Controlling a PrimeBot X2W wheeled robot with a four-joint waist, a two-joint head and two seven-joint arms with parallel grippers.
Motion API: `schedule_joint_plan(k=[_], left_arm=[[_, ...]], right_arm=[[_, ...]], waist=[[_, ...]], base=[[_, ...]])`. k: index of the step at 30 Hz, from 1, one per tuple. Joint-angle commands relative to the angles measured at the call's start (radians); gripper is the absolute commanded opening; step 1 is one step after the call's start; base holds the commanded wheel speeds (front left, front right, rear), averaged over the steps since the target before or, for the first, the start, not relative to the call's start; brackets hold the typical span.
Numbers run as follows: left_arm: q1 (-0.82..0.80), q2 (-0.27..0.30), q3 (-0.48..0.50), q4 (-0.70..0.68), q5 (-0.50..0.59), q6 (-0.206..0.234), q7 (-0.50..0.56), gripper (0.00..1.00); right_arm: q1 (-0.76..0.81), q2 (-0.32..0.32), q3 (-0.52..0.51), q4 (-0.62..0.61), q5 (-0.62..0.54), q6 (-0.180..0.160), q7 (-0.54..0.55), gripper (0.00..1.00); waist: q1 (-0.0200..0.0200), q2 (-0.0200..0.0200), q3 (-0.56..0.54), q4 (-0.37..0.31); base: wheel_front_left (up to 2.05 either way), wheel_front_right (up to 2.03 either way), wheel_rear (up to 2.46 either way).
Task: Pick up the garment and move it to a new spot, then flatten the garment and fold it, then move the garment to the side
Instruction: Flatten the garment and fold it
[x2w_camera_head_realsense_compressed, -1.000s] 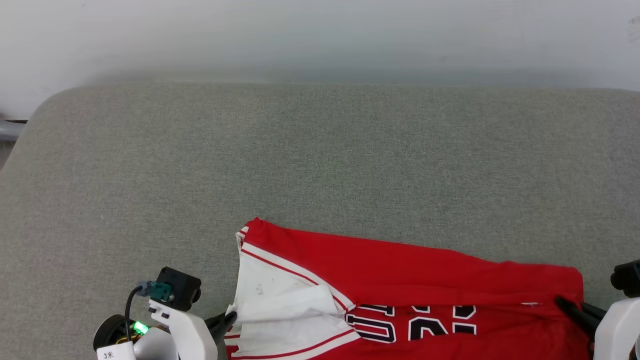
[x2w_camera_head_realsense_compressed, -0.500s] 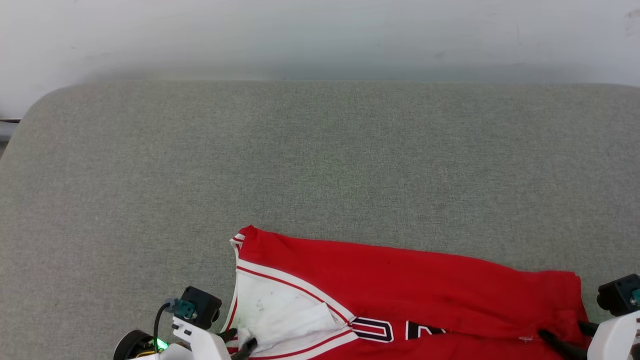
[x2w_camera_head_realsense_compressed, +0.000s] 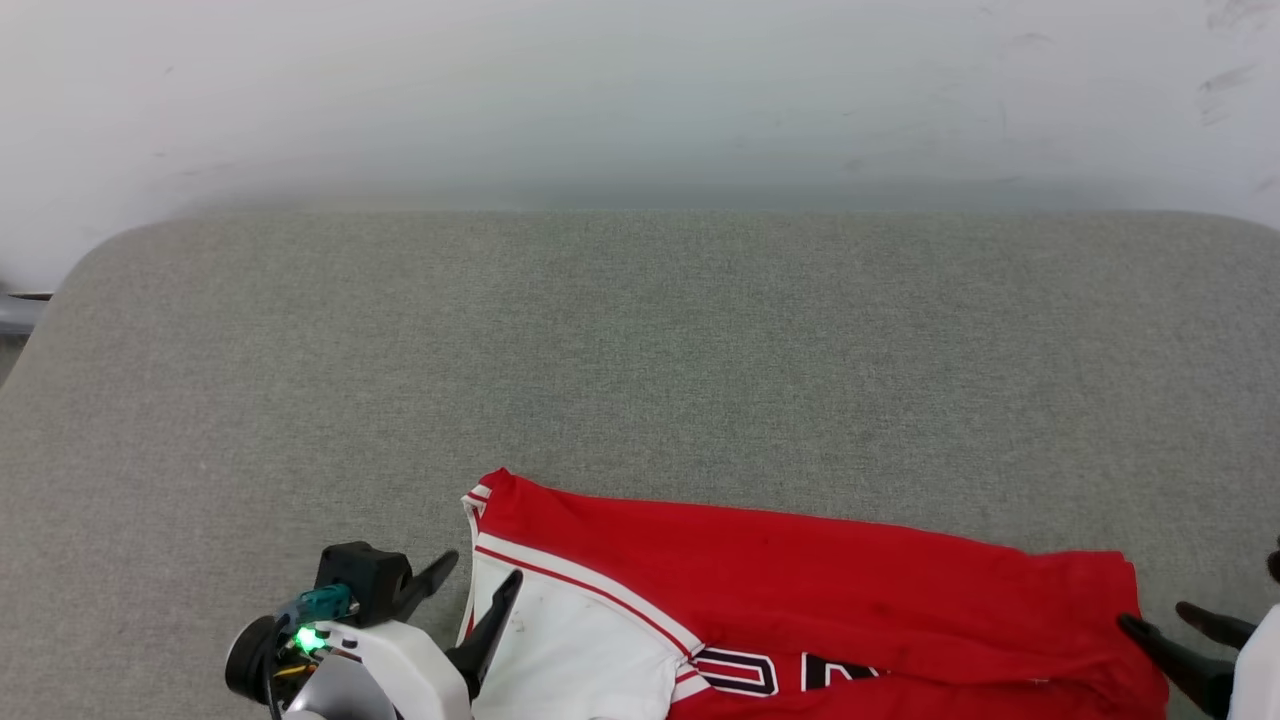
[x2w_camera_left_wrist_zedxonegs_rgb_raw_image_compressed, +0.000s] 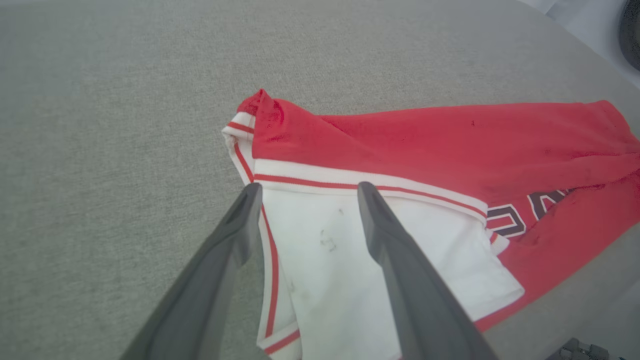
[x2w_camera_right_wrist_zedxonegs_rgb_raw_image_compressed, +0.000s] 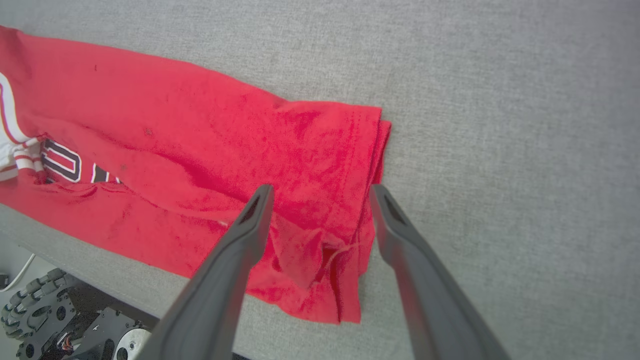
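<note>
Both arms are at the near edge of the grey fabric-covered tabletop (x2w_camera_head_realsense_compressed: 640, 350), and the garment (x2w_camera_head_realsense_compressed: 820, 570) lies there as a long band running left to right. It is flat on the cloth surface, red on top, with its near side at the tabletop's front edge.

The left gripper (x2w_camera_head_realsense_compressed: 487, 565) has its jaws spread wide and nothing between them. Looking down the left wrist view, one finger sits over bare tabletop just beside the striped trim (x2w_camera_left_wrist_zedxonegs_rgb_raw_image_compressed: 350, 182). The other sits over the white sleeve (x2w_camera_left_wrist_zedxonegs_rgb_raw_image_compressed: 350, 250). I cannot tell whether either tip touches the fabric.

The right gripper (x2w_camera_head_realsense_compressed: 1150, 613) is spread apart too, and empty. From its wrist camera, one finger hangs over the red cloth and the other is right at the doubled hem (x2w_camera_right_wrist_zedxonegs_rgb_raw_image_compressed: 375, 150), where the layers are a bit rumpled.

Part of the black, white-outlined lettering (x2w_camera_head_realsense_compressed: 740, 672) peeks out beside the sleeve. The far half of the tabletop runs back to a pale wall (x2w_camera_head_realsense_compressed: 640, 90). The wheeled base (x2w_camera_right_wrist_zedxonegs_rgb_raw_image_compressed: 40, 305) shows below the front edge.
</note>
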Motion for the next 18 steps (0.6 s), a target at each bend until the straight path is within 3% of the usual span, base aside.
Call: schedule_joint_plan(k=[1, 5, 8, 14, 18], left_arm=[[-0.008, -0.006, 0.007, 0.001, 0.012, 0.008, -0.024, 1.0], [-0.019, -0.023, 0.014, 0.016, 0.089, 0.026, -0.171, 1.0], [-0.029, -0.054, 0.051, 0.033, 0.169, 0.072, -0.27, 1.0], [0.011, -0.128, 0.175, -0.054, 0.354, 0.113, -0.283, 1.0], [0.051, -0.172, 0.246, -0.111, 0.479, 0.102, -0.283, 1.0]], right_arm=[[0.017, 0.013, -0.014, -0.003, 0.0, -0.001, 0.007, 1.0], [0.036, 0.068, -0.119, -0.01, 0.005, -0.001, 0.06, 1.0], [0.052, 0.139, -0.222, 0.01, -0.038, -0.001, 0.116, 1.0], [0.058, 0.264, -0.363, 0.049, -0.103, -0.001, 0.196, 1.0], [0.047, 0.339, -0.448, 0.075, -0.122, -0.001, 0.245, 1.0]], waist=[[0.0, -0.0001, 0.001, 0.001], [0.0, -0.0001, 0.009, 0.005], [0.0, -0.0001, 0.021, 0.014], [0.0, -0.0001, 0.041, 0.028], [0.0, -0.0001, 0.05, 0.036]], base=[[0.0, 0.0, 0.0], [0.0, 0.0, 0.0], [0.0, 0.0, 0.0], [0.0, 0.0, 0.0], [0.0, 0.0, 0.0]])
